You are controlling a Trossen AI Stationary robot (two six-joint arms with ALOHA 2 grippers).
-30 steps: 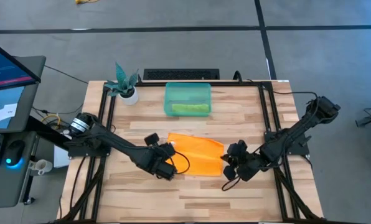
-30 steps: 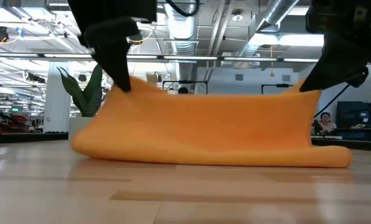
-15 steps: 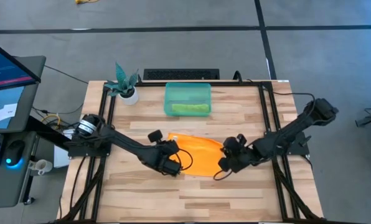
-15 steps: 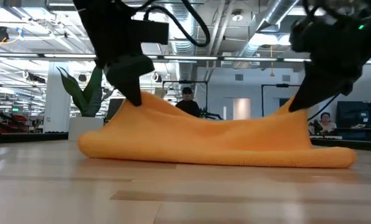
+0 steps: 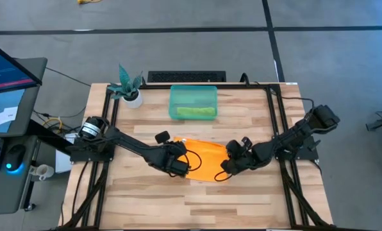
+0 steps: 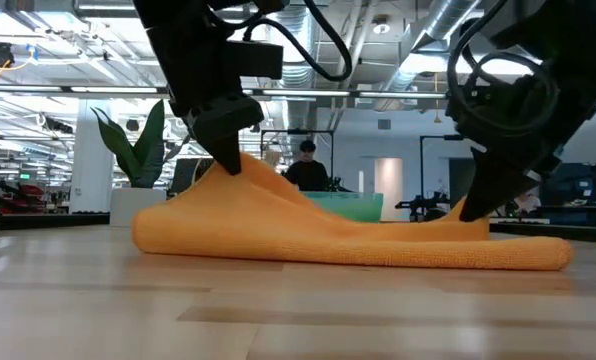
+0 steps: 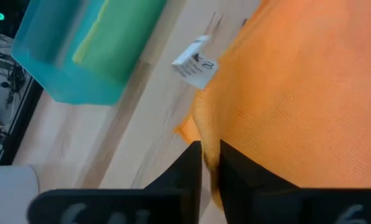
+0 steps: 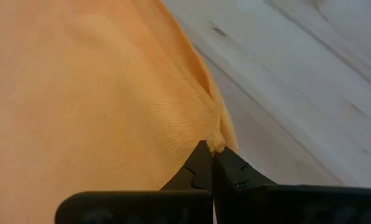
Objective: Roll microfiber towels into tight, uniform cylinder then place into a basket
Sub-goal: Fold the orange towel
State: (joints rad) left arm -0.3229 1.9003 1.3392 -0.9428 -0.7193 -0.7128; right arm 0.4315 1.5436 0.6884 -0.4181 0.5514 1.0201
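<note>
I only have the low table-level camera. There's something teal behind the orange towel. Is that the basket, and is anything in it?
Observer: Yes. From above, the basket sits at the far side of the table, and a rolled green towel lies inside it.
Operator: Does the right gripper actually have cloth, or is it just touching?
Observer: Its wrist camera shows the right gripper pinched shut on the very edge of the orange towel.
Operator: Any label on that towel?
Observer: The left wrist camera shows a small white tag sticking out at one corner, on the side toward the basket.
</note>
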